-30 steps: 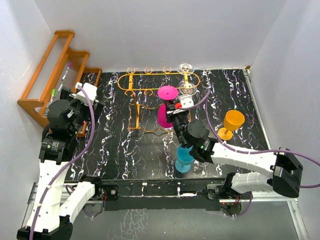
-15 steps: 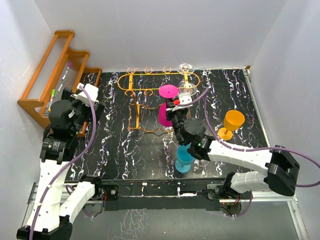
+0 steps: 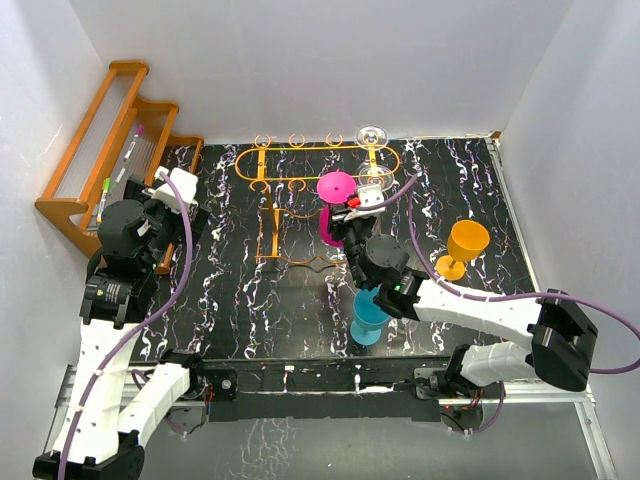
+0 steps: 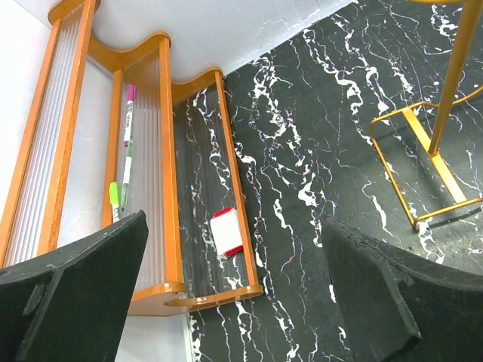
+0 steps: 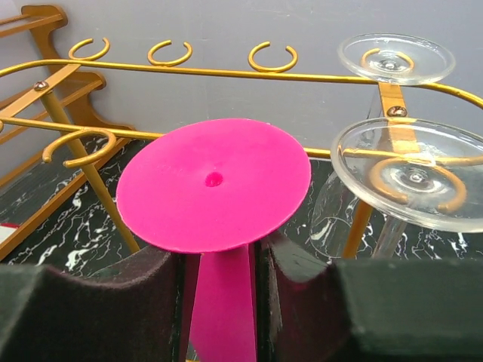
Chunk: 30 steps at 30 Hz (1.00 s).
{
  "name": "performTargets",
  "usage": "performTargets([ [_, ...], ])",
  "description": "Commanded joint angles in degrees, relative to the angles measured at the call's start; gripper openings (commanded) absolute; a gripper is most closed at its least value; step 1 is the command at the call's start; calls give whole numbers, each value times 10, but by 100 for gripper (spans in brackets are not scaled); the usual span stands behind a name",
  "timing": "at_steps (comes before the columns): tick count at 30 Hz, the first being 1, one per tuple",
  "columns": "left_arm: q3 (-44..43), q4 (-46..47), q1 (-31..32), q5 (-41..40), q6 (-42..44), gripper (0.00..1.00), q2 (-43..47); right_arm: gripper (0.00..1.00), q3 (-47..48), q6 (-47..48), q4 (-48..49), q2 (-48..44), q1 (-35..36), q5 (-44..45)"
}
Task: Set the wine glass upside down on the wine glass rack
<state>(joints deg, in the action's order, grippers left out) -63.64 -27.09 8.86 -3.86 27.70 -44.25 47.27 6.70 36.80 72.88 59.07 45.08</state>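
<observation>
The pink wine glass (image 3: 336,185) is upside down at the front rail of the orange-gold wire wine glass rack (image 3: 300,150). Its flat base (image 5: 213,181) is level with the rail (image 5: 189,72) and its bowl points down. I cannot tell whether the base rests on a ring loop. My right gripper (image 3: 350,215) stands round the stem (image 5: 219,260), open a little, with a thin gap showing at the left finger (image 5: 143,279). My left gripper (image 3: 170,185) is wide open and empty (image 4: 234,226) over the table's left side.
Two clear glasses (image 3: 372,133) (image 3: 376,178) hang upside down on the rack's right end, close to the pink base. An orange glass (image 3: 465,245) and a blue glass (image 3: 368,315) stand on the table. A brown wooden stepped rack (image 3: 110,150) with markers sits at the back left.
The right gripper's jaws have parted slightly from the pink stem. The glass stays where it was. The left arm has not moved.
</observation>
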Motion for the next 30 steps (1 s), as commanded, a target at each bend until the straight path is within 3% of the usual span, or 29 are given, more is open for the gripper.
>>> performTargets([
  [1,-9,-7,3,0,-1,97,6,34,24,-24,-3,-13,-4,-4],
  [5,-39,-40,4,9,-6,97,3,41,19,-59,-42,-38,-3,-28],
  [13,-110,-162,5,52,-12,97,-15,66,0,-106,-115,-113,1,-68],
  [15,-130,-197,5,68,-5,97,-29,74,-2,-120,-136,-130,3,-85],
  [16,-140,-219,4,82,0,97,-37,81,-3,-126,-146,-140,4,-95],
  [17,-151,-238,5,92,3,97,-46,95,-6,-130,-153,-150,4,-105],
  [18,-162,-260,4,103,7,97,-55,98,-8,-132,-159,-160,5,-115],
  [24,-222,-381,5,179,41,97,-110,98,14,-131,-237,-223,5,-100],
  [30,-269,-491,5,279,83,97,-158,98,62,-46,-343,-233,5,-51],
])
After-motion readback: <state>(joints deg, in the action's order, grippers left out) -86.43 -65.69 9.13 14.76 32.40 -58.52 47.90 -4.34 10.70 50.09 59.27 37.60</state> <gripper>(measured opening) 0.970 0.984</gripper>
